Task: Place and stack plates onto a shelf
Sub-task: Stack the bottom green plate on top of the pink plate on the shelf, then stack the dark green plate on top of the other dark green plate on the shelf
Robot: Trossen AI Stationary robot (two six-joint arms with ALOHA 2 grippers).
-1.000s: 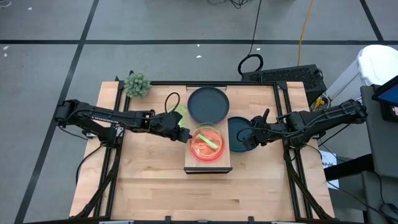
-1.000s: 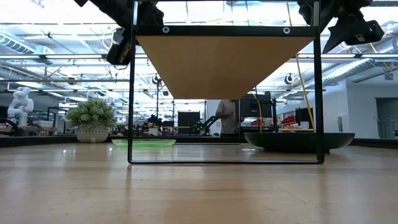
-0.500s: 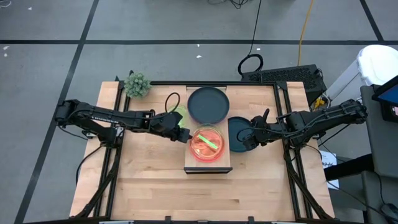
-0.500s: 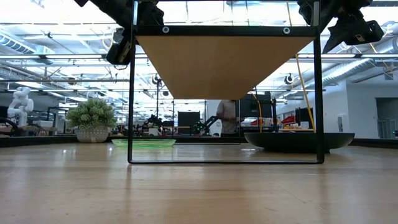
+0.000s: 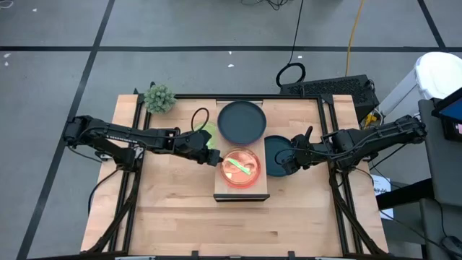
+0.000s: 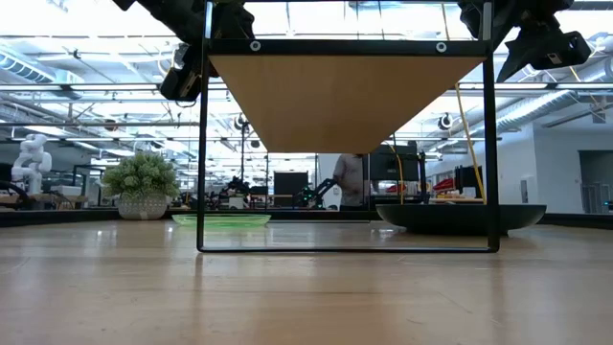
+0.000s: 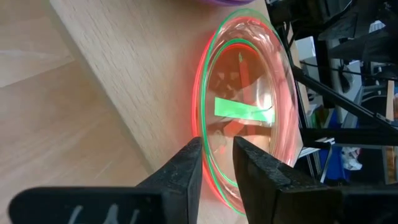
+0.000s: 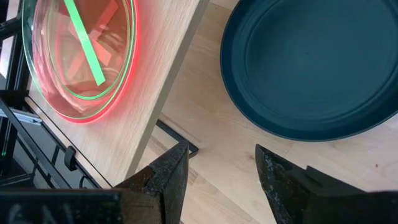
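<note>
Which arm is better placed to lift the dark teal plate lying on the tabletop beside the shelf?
Right. The right gripper hovers open over the round dark teal plastic plate, while the left gripper is at the translucent pink plate on the shelf.

The long raised light-wood shelf (image 5: 242,155) is occupied by a dark teal round plate (image 5: 242,121) and a stack of translucent pink and green plates (image 5: 240,167). The wooden tabletop (image 5: 180,209) near the front edge is open. A small green potted plant (image 5: 159,98) blocks the far left corner.

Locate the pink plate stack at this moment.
High view: the pink plate stack sits on the shelf, at its near end, directly beside the left gripper, with a dark teal plate behind it.
</note>
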